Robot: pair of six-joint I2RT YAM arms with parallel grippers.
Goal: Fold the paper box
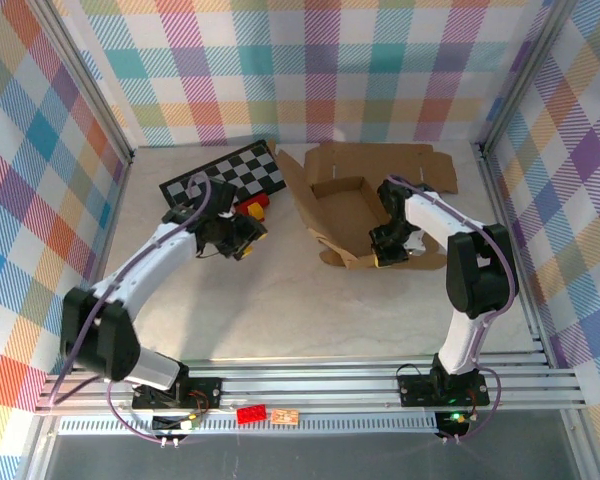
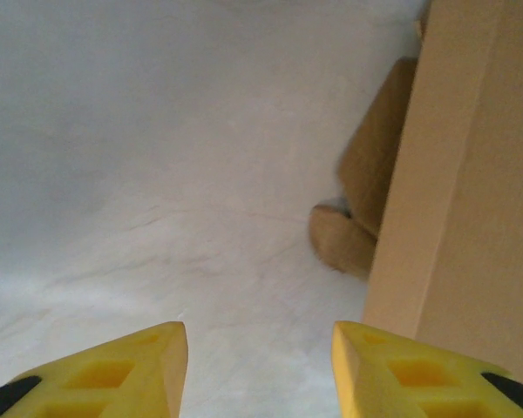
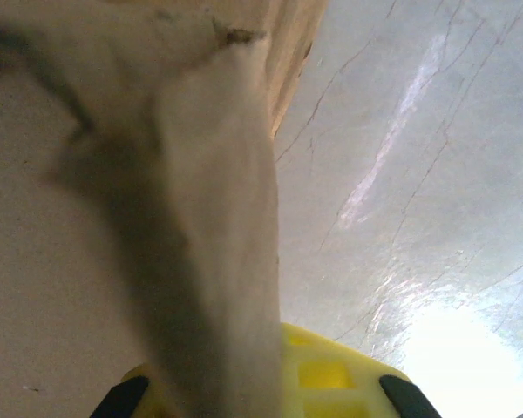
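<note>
Right hand [image 1: 393, 252] pinches the paper box [image 1: 340, 215] flap

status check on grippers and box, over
Left gripper open, empty, near the paper box. Right gripper shut on its near-side flap. Box partly folded. Checkerboard off to the left, not obstructing.

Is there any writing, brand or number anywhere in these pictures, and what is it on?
No text can be read.
The cardboard box is plain brown; the checkered board has only black and white squares.
The small red part on the front rail is too small to tell.
</note>
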